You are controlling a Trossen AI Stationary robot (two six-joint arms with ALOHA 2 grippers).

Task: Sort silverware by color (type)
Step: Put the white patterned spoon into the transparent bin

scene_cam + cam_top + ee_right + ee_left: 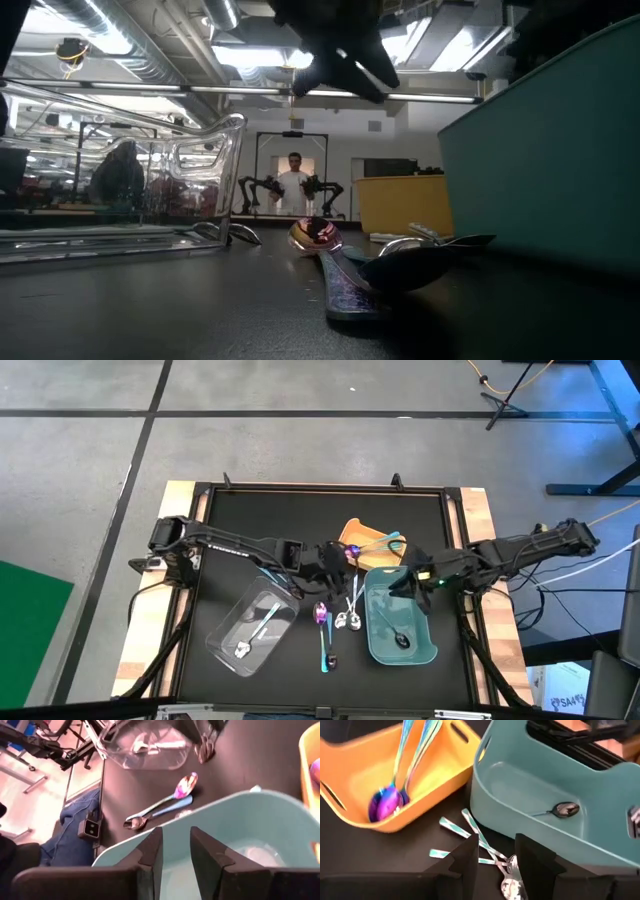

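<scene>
Loose silverware lies on the black mat between the trays: an iridescent purple spoon (321, 615), a dark-headed spoon with a teal handle (325, 652) and silver-headed spoons (347, 617). My left gripper (497, 857) hangs open above the silver-headed spoons (470, 832), with nothing between its fingers. My right gripper (175, 855) hovers open and empty over the teal tray (260, 815). One spoon (562, 810) lies on the teal tray's floor. Iridescent spoons (385, 802) rest in the yellow tray (435, 775), handles leaning on its rim. The clear tray (250, 628) holds a silver-headed spoon.
The three trays stand close together around the loose spoons, clear at the left, yellow (368, 542) at the far middle, teal (400, 628) at the right. Bare black mat (250, 530) lies at the far left. A person (293, 185) stands in the room beyond the table.
</scene>
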